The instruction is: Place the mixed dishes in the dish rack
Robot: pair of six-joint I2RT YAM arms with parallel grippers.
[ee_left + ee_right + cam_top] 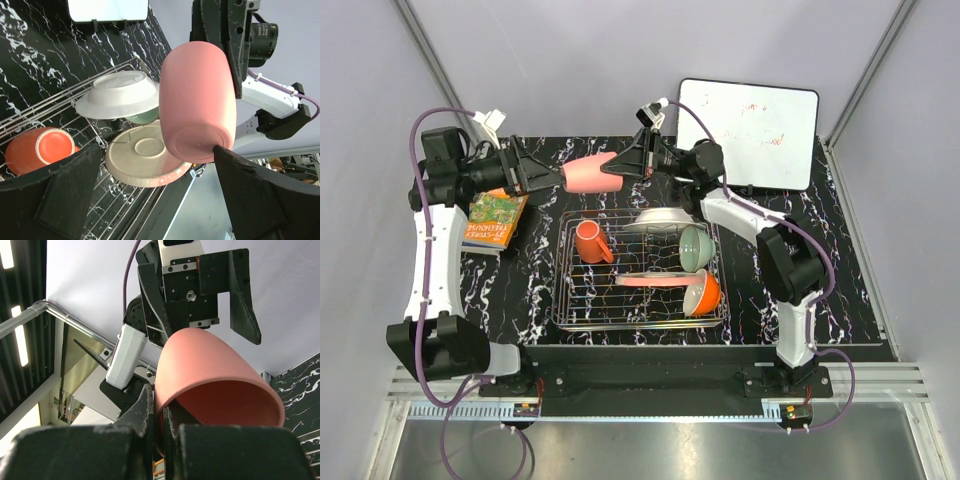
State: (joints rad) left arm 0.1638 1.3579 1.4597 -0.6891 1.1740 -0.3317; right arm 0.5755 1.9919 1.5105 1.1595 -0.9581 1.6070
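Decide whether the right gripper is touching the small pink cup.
Touching. The right wrist view shows the right gripper shut on the rim of the small pink cup, one finger inside the wall, one outside.

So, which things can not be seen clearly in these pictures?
Green bowl: left wrist view, mostly hidden under the white plate.
Whiteboard: left wrist view, cut off by the top edge.
Book: top view, partly covered by the left arm; print too small.
Pink cup: right wrist view, base turned away.
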